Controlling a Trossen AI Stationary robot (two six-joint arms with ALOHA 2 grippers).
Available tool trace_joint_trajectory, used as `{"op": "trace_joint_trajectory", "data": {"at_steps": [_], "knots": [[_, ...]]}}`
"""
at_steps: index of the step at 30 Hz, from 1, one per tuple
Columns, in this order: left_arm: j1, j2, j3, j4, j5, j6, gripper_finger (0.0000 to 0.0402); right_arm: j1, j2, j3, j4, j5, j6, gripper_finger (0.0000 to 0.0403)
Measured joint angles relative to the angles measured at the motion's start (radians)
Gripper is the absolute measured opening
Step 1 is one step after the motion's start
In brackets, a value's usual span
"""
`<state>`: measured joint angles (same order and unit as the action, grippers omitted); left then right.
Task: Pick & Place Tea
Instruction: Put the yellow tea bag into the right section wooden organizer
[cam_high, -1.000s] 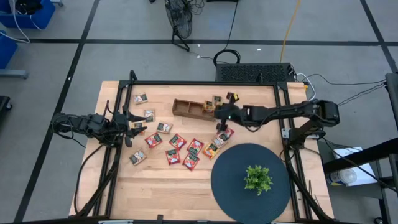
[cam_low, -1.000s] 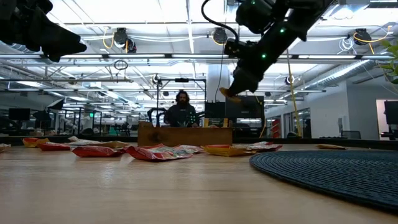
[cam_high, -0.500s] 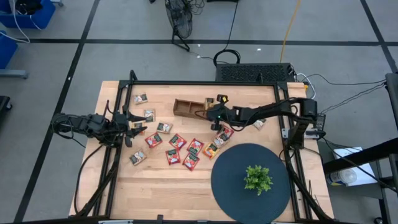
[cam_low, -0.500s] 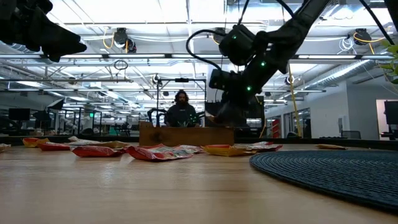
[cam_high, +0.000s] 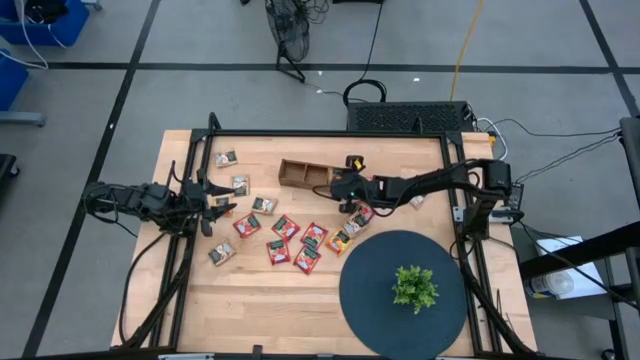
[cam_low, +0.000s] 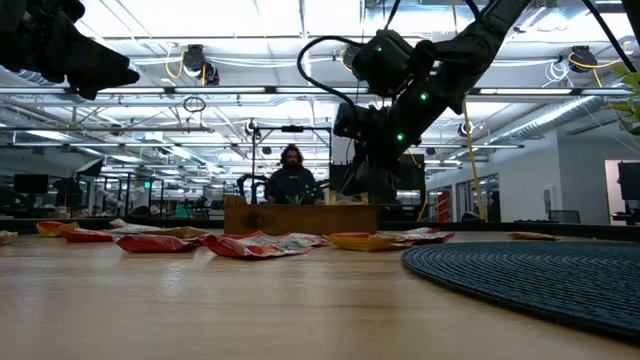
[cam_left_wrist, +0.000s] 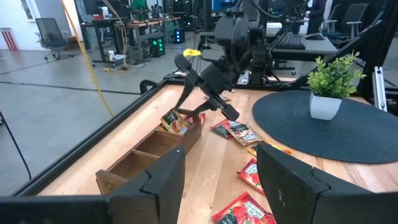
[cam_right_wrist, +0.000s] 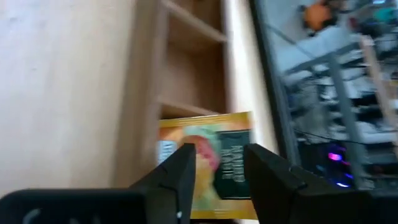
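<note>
The tea sachets, mostly red, lie scattered on the table's middle (cam_high: 285, 228). The brown wooden tray (cam_high: 300, 172) stands at the far middle. My right gripper (cam_high: 338, 182) hangs open, slanting down over the tray's right end compartment. An orange-green sachet (cam_right_wrist: 208, 158) lies in that compartment, just beyond the fingertips; in the left wrist view this sachet (cam_left_wrist: 176, 122) leans on the compartment's wall. My left gripper (cam_high: 215, 205) waits open and empty at the table's left edge. My right gripper stands open right over the orange-green sachet (cam_left_wrist: 176, 122) in the tray's end compartment. I cannot tell whether a fingertip touches it.
A dark round mat (cam_high: 372, 290) with a small potted plant (cam_high: 414, 287) fills the near right. Single sachets lie near the far left (cam_high: 227, 158) and at the right (cam_high: 415, 200). A person (cam_low: 291, 175) sits beyond the table.
My right gripper has come down toward the tray's right end, rolling its wrist, and has opened. The orange sachet it carried above the tray now lies in the end compartment.
</note>
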<state>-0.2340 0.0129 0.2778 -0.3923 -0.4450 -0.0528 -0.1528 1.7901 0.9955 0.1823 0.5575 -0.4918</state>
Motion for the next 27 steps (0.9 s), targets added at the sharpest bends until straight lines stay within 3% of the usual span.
{"op": "trace_joint_trajectory", "data": {"at_steps": [3,8,11,13,16,19,27], "knots": [[0.000,0.000,0.000,0.000,0.000,0.000,0.0200,0.018,0.000,0.000,0.042,0.095,-0.028,0.0134],[0.000,0.000,0.000,0.000,0.000,0.000,0.0200,0.017,-0.010,0.077,-0.072,0.044,-0.074,0.0104],[0.000,0.000,0.000,0.000,0.000,0.000,0.0200,-0.004,-0.010,0.234,-0.320,-0.025,-0.065,0.0042],[0.000,0.000,0.000,0.000,0.000,0.000,0.0200,-0.027,-0.002,0.362,-0.498,-0.129,-0.023,0.0011],[0.000,0.000,0.000,0.000,0.000,0.000,0.0200,-0.075,0.061,0.535,-0.726,-0.316,0.093,0.0004],[0.000,0.000,0.000,0.000,0.000,0.000,0.0200,-0.113,0.162,0.618,-0.866,-0.451,0.151,0.0001],[0.000,0.000,0.000,0.000,0.000,0.000,0.0200,-0.112,0.254,0.636,-0.940,-0.481,0.162,0.0000]]}}
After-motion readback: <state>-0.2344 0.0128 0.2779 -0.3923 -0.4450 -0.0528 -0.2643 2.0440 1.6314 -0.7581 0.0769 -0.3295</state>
